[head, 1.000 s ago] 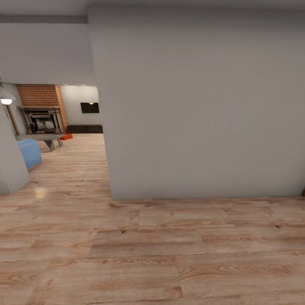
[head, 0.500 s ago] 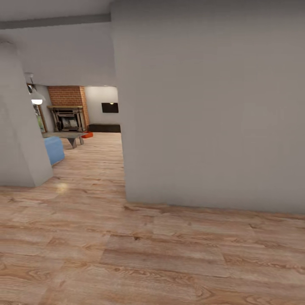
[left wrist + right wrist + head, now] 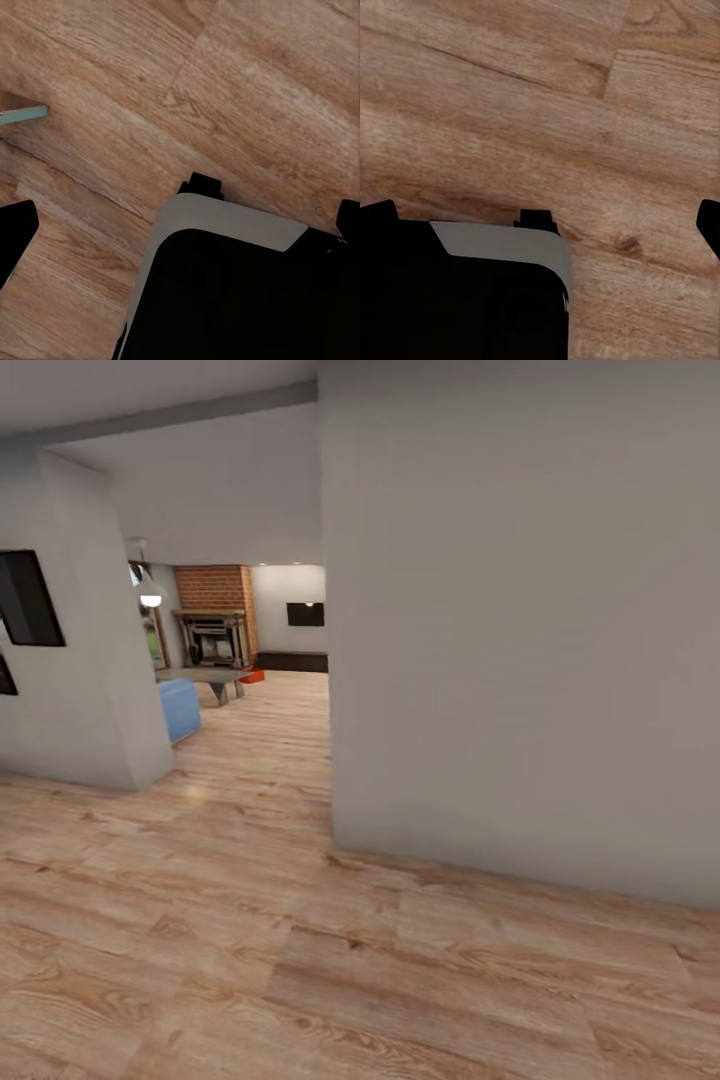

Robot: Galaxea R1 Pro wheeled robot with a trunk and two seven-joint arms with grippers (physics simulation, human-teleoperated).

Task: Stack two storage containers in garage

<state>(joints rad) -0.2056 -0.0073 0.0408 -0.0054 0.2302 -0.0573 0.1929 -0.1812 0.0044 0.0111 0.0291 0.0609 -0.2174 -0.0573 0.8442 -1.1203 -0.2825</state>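
storage container (image 3: 253, 676) — small, red-orange, far off

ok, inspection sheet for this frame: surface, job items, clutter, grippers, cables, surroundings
Surface: light wood plank floor, mostly bare near the robot.
Job's things: one red-orange storage container far off on the floor by the fireplace; too small for detail.
Clutter: a thin teal-edged thing at the left edge of the left wrist view.
Grippers: dark fingertip edges at the sides of both wrist views over the planks, nothing between them; open or shut cannot be told.
Cables: nothing seen.
Surroundings: grey wall close ahead on the right, doorway left of it into the living room with blue sofa, coffee table, lamp.
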